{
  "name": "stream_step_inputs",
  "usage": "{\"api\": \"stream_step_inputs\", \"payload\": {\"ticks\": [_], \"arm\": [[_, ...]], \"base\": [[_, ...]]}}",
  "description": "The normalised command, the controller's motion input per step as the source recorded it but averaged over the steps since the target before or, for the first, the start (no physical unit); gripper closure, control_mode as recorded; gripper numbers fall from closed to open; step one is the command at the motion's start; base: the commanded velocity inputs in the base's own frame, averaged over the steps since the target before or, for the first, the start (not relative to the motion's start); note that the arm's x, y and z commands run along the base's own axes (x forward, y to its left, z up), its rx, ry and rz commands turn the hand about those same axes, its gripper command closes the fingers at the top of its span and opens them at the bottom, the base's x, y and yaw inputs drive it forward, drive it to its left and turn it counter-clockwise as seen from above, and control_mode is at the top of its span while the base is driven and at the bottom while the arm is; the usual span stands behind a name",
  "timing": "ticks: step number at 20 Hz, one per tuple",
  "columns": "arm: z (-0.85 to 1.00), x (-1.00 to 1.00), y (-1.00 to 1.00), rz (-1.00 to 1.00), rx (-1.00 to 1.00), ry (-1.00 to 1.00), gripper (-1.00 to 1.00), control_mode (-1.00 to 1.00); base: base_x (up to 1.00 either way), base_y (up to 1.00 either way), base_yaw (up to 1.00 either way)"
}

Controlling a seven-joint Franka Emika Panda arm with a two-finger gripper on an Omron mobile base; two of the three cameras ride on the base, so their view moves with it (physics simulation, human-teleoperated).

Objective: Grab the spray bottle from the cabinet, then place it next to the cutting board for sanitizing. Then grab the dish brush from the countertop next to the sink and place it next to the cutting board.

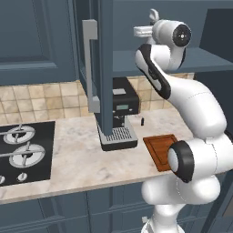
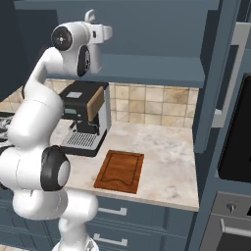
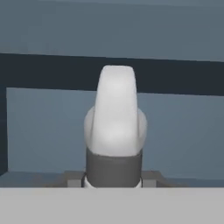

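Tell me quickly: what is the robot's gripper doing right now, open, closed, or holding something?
Gripper: closed on the spray bottle, inside the open cabinet.

spray bottle: lower body cut off by the hand view's bottom | cutting board: right part hidden behind the arm | gripper: fingertips can't be made out | hob: cut off at left edge

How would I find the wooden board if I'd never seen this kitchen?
Look at the beige marbled countertop under the dark blue cabinet. Just right of the black coffee machine, near the front edge, lies the cutting board. It is the only flat, reddish-brown wooden thing there, with a groove running round its edge.
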Motion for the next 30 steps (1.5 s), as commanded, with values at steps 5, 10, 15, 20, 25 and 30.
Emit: {"api": "stream_step_inputs", "payload": {"ticks": [5,10,15,20,25,30], "arm": [[-0.07,-0.73,-0.02,0.0,0.07,-0.3,1.0,-1.0],[-0.38,-0.68,0.0,0.0,0.02,-0.17,1.0,-1.0],[-0.5,-0.89,-0.11,0.0,0.01,-0.08,1.0,-1.0],[-0.02,-1.0,-0.06,0.0,0.05,-0.15,1.0,-1.0],[0.08,-0.99,0.0,0.0,0.0,-0.02,1.0,-1.0],[-0.12,-0.94,0.0,0.0,0.0,0.04,1.0,-1.0]], "base": [[0.0,0.0,0.0],[0.0,0.0,0.0],[0.0,0.0,0.0],[0.0,0.0,0.0],[0.0,0.0,0.0],[0.0,0.0,0.0]]}}
